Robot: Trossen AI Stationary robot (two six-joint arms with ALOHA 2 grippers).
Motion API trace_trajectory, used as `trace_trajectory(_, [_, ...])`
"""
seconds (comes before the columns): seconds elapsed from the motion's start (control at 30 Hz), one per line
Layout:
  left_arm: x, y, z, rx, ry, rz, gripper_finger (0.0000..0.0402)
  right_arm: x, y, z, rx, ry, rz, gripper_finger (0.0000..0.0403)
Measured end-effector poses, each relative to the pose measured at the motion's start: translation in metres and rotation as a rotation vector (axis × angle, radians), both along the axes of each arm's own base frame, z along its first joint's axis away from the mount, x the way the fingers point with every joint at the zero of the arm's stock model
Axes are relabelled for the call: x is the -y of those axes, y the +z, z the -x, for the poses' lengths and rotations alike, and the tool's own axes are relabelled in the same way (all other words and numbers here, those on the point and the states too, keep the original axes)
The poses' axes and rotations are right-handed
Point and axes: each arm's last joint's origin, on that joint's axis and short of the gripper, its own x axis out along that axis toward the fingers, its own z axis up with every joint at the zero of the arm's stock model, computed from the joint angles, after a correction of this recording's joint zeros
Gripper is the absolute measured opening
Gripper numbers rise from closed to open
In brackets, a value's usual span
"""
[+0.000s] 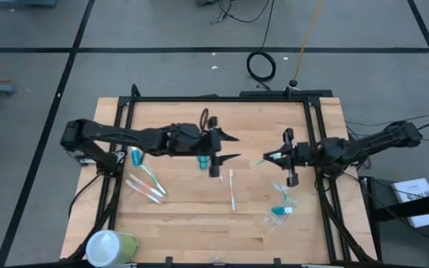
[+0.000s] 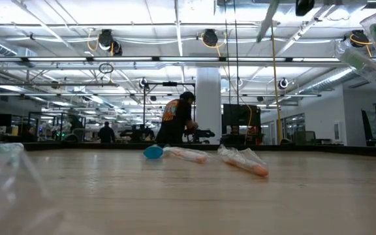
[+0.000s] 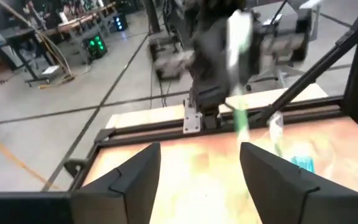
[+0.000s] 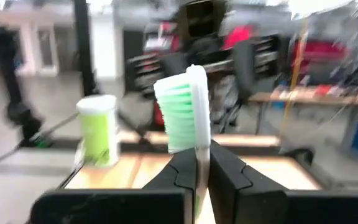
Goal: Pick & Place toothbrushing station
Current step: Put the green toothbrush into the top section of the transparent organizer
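Two grippers are raised over the middle of the wooden table point(image 1: 199, 231), facing each other with a gap between them. The right gripper point(image 4: 202, 163) is pressed shut on the neck of a green-bristled toothbrush point(image 4: 184, 112), so that the white head stands up just past the fingertips. The left gripper point(image 3: 199, 163) is spread apart and empty, pointed toward the right arm.

Most of the toothbrushing station lies scattered on the table: an orange toothbrush point(image 1: 232, 190) near the centre, wrapped toothbrushes point(image 1: 147, 186) under the left arm, a small teal tube point(image 1: 135, 156) beside them, and a clear plastic holder point(image 1: 281, 208) with teal items in it near the right arm. The large yellow-green container point(image 1: 110, 246) stands at the front left corner, well apart.

Several risks can be judged from here. The brush is pinched on a thin, smooth neck, so it could pivot or slip if the arm is swung quickly. If a handover is intended, the brush could be dropped should one grip be released before the other has closed. The light clear holder could also be knocked or tipped if the brush is brought in off-centre.
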Motion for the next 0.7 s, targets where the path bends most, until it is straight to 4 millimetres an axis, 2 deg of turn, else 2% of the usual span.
trace_trajectory(0.13, [-0.002, -0.012, 0.024, 0.045, 0.023, 0.015, 0.0235, -0.016, 0.026, 0.005, -0.202, 0.048, -0.022, 0.0009])
trace_trajectory(0.3, [-0.009, -0.037, 0.05, 0.193, 0.098, 0.045, 0.023, -0.041, 0.034, 0.01, -0.445, 0.17, -0.062, 0.0009])
trace_trajectory(0.43, [-0.013, -0.056, 0.064, 0.254, 0.175, 0.079, 0.0229, -0.061, 0.051, 0.025, -0.456, 0.36, -0.06, 0.0009])
trace_trajectory(0.53, [-0.017, -0.067, 0.068, 0.243, 0.231, 0.096, 0.0229, -0.068, 0.062, 0.042, -0.453, 0.446, -0.067, 0.0009])
trace_trajectory(0.6, [-0.017, -0.069, 0.068, 0.239, 0.243, 0.108, 0.023, -0.068, 0.062, 0.052, -0.48, 0.439, -0.081, 0.0009])
trace_trajectory(0.7, [-0.017, -0.07, 0.069, 0.226, 0.241, 0.113, 0.023, -0.064, 0.051, 0.064, -0.554, 0.342, -0.101, 0.0009])
